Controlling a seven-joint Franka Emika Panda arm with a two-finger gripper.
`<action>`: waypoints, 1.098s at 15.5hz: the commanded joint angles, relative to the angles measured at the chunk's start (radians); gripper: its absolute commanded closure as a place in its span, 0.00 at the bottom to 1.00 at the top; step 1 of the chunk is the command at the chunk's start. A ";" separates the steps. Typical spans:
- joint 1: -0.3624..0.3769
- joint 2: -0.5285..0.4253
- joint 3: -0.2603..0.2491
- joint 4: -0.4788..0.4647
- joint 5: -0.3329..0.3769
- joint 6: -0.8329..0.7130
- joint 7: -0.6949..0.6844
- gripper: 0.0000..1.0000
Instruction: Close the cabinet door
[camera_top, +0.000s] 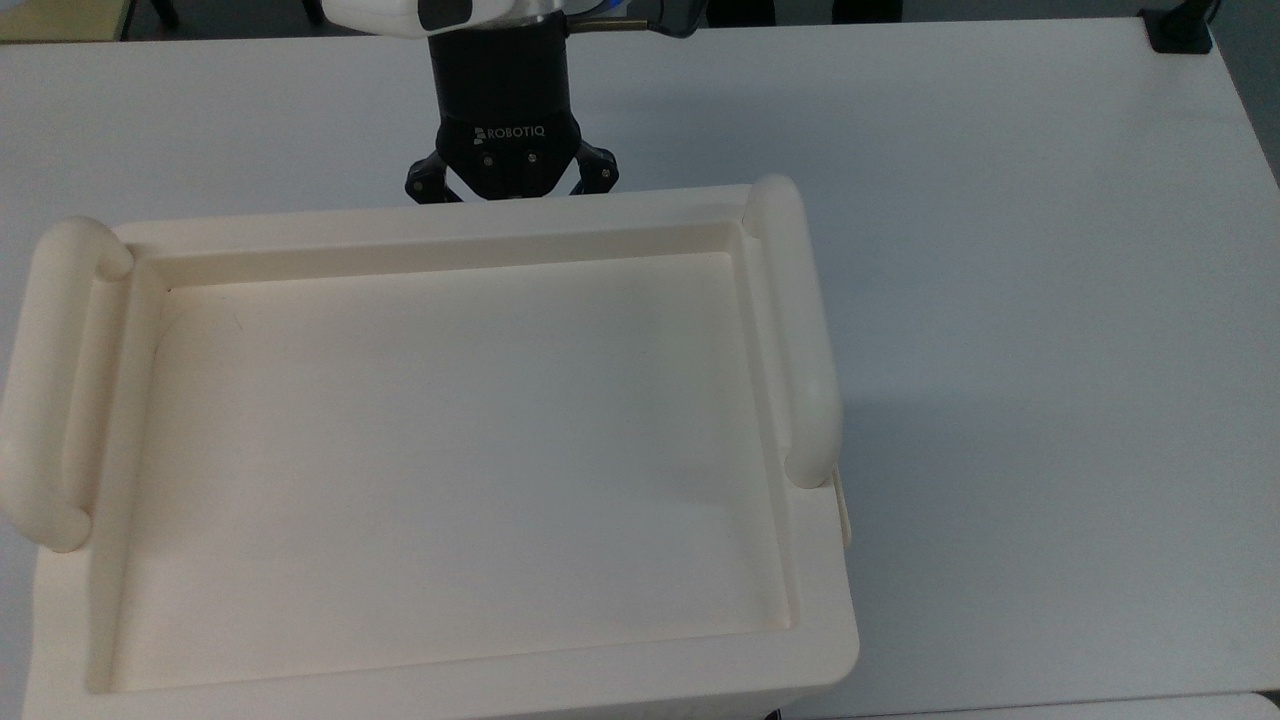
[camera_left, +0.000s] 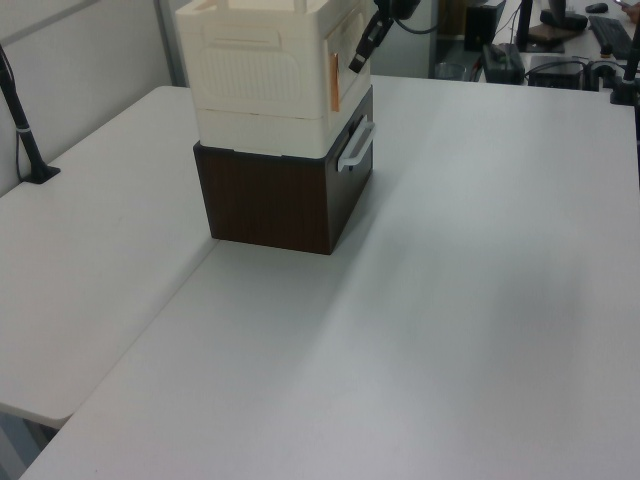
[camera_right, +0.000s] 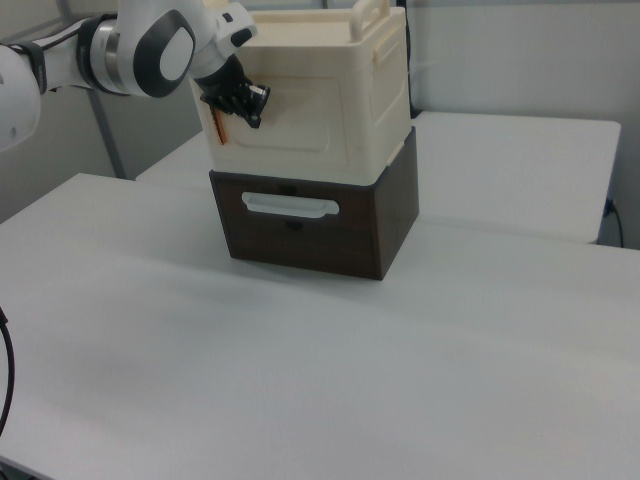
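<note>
white table (camera_left: 480, 300), cabinet door (camera_right: 290, 125) upright and flush on cabinet (camera_left: 265, 70), jaws shut

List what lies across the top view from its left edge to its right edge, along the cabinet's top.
Left tubular handle → recessed tray top of the cabinet → right tubular handle → bare white table. The pincer sits above the cabinet's far rim, so it is left out.
</note>
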 joint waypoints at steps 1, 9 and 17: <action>0.010 0.003 -0.009 -0.006 0.019 0.059 -0.007 1.00; 0.007 0.005 -0.009 -0.010 0.021 0.073 -0.017 1.00; 0.002 -0.040 -0.016 -0.044 0.003 -0.331 -0.034 1.00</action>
